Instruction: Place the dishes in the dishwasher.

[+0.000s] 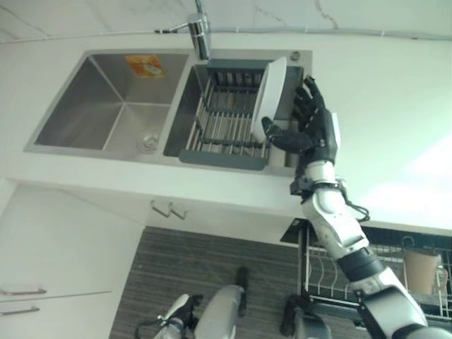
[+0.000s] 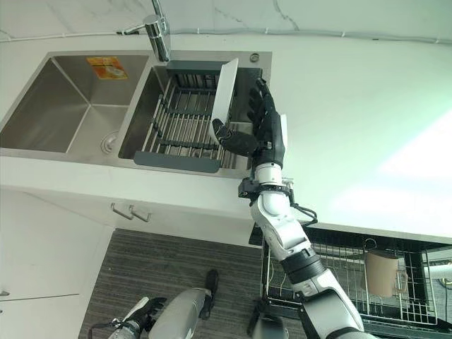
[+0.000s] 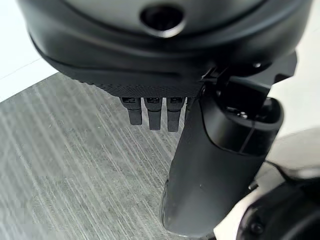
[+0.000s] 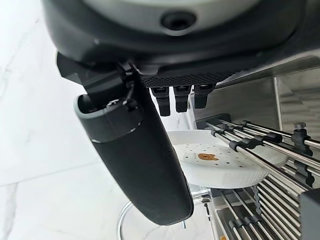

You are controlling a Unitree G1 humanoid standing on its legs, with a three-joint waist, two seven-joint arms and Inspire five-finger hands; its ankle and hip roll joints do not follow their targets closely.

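- White counter (image 1: 395, 106) spans the head views, with a double steel sink (image 1: 106, 106) sunk in it at about 10 o'clock; grey wood-grain floor (image 1: 198, 275) lies below at 6 o'clock
- Tap (image 1: 201, 32) at 12 o'clock, standing on the divide between the two sink basins
- Left basin: bare steel, with a drain (image 1: 147, 143) and an orange sticker (image 1: 145, 66) on its far wall
- Right basin: holds a grey dish rack (image 1: 226, 120) with metal rods
- White plate (image 1: 270, 95): stands on edge at the rack's 3 o'clock end, leaning slightly; the right wrist view shows its dotted face with a small brown mark, seen past the rods
- Right robot hand (image 1: 311, 131): raised over the sink's right end, fingers spread wide and straight behind the plate's rim, thumb (image 1: 279, 134) reaching out at the plate's lower edge; contact cannot be told
- Left robot hand (image 3: 210, 150): hangs low over the floor, fingers straight, holding nothing
- Dishwasher rack (image 2: 353, 282): wire basket pulled out at 5 o'clock under the counter edge, with a beige cup (image 2: 382, 273) standing in it
- Cabinet fronts (image 1: 56, 247) at 8 o'clock, with metal handles (image 1: 168, 209)
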